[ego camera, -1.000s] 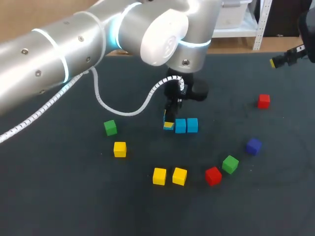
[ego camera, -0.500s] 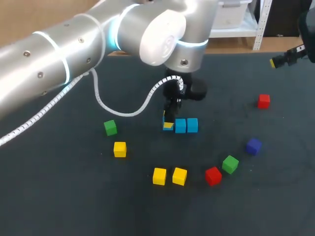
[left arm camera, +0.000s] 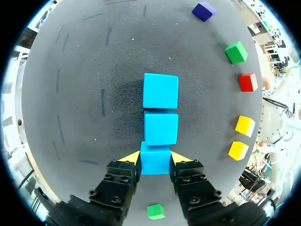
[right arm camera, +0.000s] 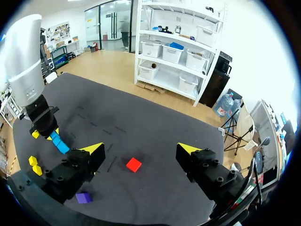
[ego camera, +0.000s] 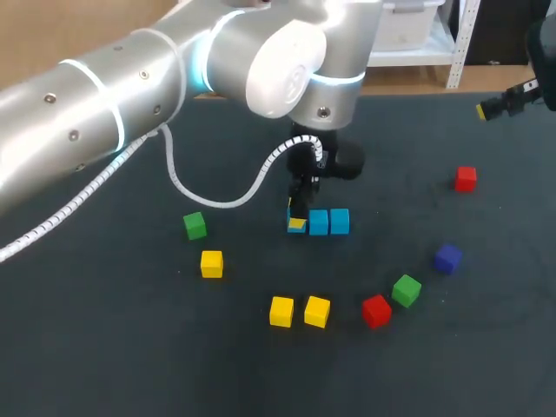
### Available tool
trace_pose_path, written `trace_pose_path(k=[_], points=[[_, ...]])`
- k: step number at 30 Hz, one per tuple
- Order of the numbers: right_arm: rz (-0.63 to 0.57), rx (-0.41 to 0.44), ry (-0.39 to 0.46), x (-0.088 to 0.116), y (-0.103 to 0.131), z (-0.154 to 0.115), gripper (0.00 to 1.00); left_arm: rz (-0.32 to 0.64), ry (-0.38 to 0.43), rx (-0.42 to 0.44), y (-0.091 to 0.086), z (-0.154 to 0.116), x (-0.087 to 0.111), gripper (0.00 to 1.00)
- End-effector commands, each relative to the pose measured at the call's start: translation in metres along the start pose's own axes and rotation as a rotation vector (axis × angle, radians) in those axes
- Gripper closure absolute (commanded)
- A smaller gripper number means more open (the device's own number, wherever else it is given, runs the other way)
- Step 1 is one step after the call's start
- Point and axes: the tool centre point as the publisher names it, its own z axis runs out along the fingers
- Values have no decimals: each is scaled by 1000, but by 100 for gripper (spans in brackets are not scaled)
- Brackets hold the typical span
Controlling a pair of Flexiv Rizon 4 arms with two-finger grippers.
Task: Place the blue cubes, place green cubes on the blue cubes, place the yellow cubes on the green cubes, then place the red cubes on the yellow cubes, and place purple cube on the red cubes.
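Nothing has really moved since the earlier frames: left arm point(ego camera: 130, 95) holds the same pose, cubes unchanged.

Left gripper point(left arm camera: 155, 157) is down at table level, fingers point(left arm camera: 132, 157) closed on the near blue cube point(left arm camera: 155, 164), one tip on each side face. It looks seated on the table point(ego camera: 104, 347).

Key relation: the blue row runs straight ahead of the fingers, long axis in line with the gripper. Near blue cube touches the middle blue cube point(left arm camera: 161, 128). Far blue cube point(left arm camera: 161, 91) is just beyond that, thin gap or touching, can't tell. So I'd expect release, then retreat straight up; any sideways drift nudges the row.

Right gripper point(right arm camera: 139, 149) is well apart at the far table edge, fingers wide open, holding nothing, with one red cube point(right arm camera: 134, 165) on the table ahead of it.

Greens come next. One green cube point(left arm camera: 155, 211) lies just behind the left fingers, so the left arm is nearer. The second green cube point(left arm camera: 236, 52) is off to the side of the row, in an arc with the purple cube point(left arm camera: 204, 11), another red cube point(left arm camera: 248, 82) and two yellow cubes point(left arm camera: 245, 125). Nothing blocks the row.
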Motion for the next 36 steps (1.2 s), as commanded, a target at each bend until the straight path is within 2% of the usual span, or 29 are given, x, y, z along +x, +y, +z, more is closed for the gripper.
trace_pose_path(k=[1, 12, 21, 31, 34, 36], points=[[1, 10, -8, 2, 2, 1, 0, 2, 4, 7, 4, -1, -2, 100], [1, 10, -8, 2, 2, 1, 0, 2, 8, 15, 5, 5, -4, 100], [1, 10, -8, 2, 2, 1, 0, 2, 16, 5, 7, 6, -5, 90], [1, 10, -8, 2, 2, 1, 0, 12, 23, -9, 8, 6, -4, 89], [1, 10, -8, 2, 2, 1, 0, 14, 24, -8, 8, 7, -4, 85], [1, 10, -8, 2, 2, 1, 0, 16, 25, -6, 8, 8, -4, 76]])
